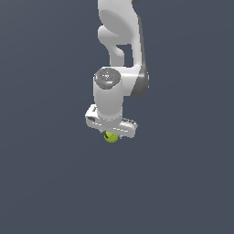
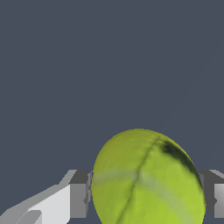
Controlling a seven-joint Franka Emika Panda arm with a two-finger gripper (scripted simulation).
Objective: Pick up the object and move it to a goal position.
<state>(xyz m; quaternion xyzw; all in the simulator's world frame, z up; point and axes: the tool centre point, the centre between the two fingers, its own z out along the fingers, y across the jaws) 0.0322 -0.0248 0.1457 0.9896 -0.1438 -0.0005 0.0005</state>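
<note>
The object is a small yellow-green ball point(image 1: 110, 136) with a dark curved seam mark. In the exterior view it peeks out just under the white gripper point(image 1: 111, 133), mostly hidden by the hand. In the wrist view the ball point(image 2: 146, 179) fills the space between the two grey fingers point(image 2: 78, 194), which press against its sides. The gripper point(image 2: 146, 197) is shut on the ball.
The white arm point(image 1: 119, 50) comes down from the top of the exterior view. A plain dark grey-blue surface point(image 1: 45, 160) lies all around.
</note>
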